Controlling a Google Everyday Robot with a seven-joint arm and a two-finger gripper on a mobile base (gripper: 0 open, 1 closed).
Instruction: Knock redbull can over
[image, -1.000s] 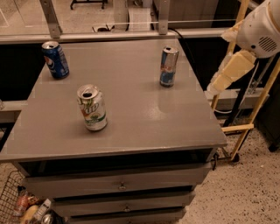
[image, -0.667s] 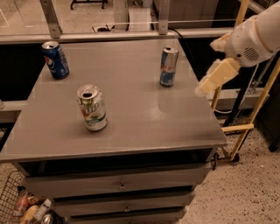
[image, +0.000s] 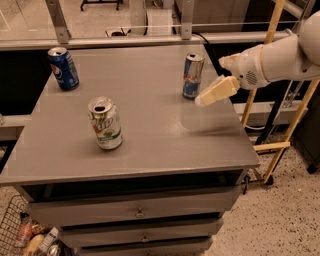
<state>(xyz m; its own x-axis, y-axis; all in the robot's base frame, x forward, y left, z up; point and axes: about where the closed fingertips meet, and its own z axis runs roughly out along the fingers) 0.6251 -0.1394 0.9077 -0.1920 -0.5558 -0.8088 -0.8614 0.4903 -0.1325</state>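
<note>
camera view: i see the redbull can (image: 193, 76) upright, rear right of the table (image: 150, 150)
gripper (image: 201, 101): tip just beside the can — on its right
fingers (image: 220, 90): wide open, gripping nothing

One redbull can (image: 192, 76), one hand (image: 206, 98) beside it, two other cans (image: 63, 68) (image: 105, 123)

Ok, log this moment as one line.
claw: beside redbull can, contact unclear | redbull can: upright | knock-over: not yet done
</note>
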